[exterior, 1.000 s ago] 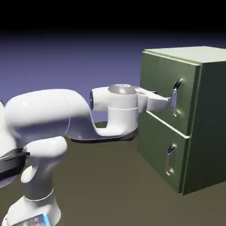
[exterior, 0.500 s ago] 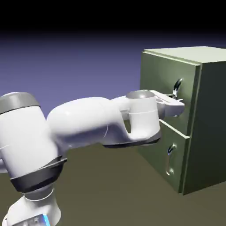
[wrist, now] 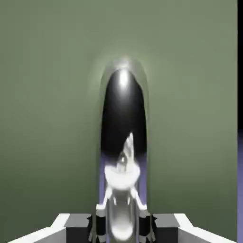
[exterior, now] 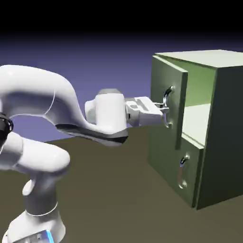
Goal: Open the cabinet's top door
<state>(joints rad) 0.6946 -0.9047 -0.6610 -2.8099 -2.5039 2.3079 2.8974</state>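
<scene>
The gripper [exterior: 163, 113] is clamped on the silver handle [exterior: 167, 97], and the top door [exterior: 166, 102] has swung out from the cabinet [exterior: 223, 137] since a second ago, a pale interior showing at its right edge. Opening's well underway!

In the exterior view, we see the cabinet [exterior: 223, 133] cut off by the right edge, and the arm's base [exterior: 33, 230] cut off at the bottom. In the hand view, the handle [wrist: 123, 142] lies between the fingers [wrist: 78, 225], and its lower end runs off the frame.
</scene>
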